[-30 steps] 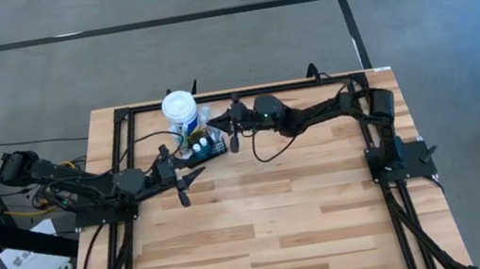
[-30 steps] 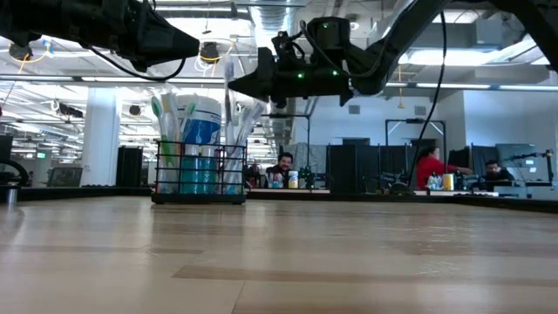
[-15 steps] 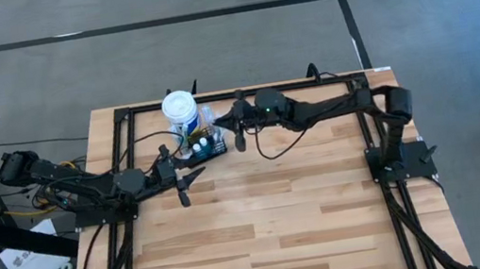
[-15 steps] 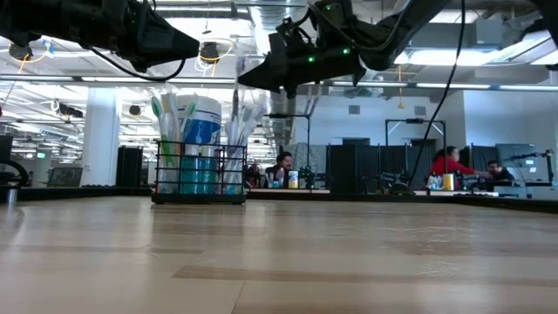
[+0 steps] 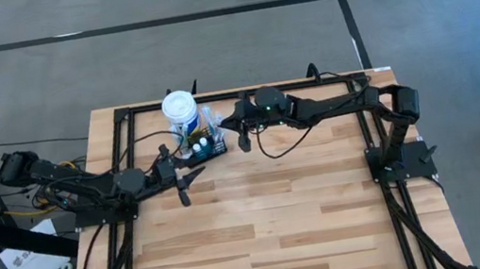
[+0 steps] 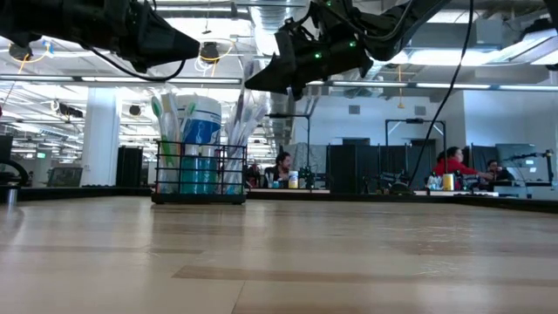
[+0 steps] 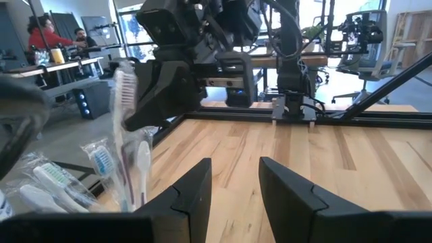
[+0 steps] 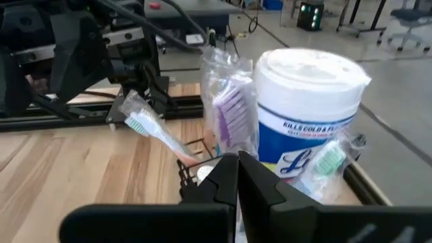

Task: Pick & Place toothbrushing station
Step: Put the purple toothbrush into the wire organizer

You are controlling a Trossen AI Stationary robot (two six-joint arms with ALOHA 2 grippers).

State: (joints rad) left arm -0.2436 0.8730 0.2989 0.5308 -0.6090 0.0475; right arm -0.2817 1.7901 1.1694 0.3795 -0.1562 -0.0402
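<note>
Right gripper (image 5: 243,141) hangs above the table with its fingers pressed together on a wrapped toothbrush, and the toothbrushing station (image 5: 205,146) sits just beside it, toward the left arm, close under the fingertips in the right wrist view. The left gripper (image 5: 183,196) waits on the station's other side, fingers spread and empty. Now the station itself: a black wire caddy (image 6: 200,177), stiff, probably light on its own but top-heavy as loaded, so a tug high up would likely tip it. The best hold looks like the upper rim wire or a wall between compartments, a thin hard bar that could slip in smooth pads. What is in it? The white blue-labelled tub (image 8: 308,115) stands upright inside, taller than the wire walls. Beside it, wrapped toothbrushes (image 8: 235,111) stick up in crinkly clear film, and one green-bristled brush (image 8: 152,129) leans outward. Those loose brushes could snag a descending finger.
</note>
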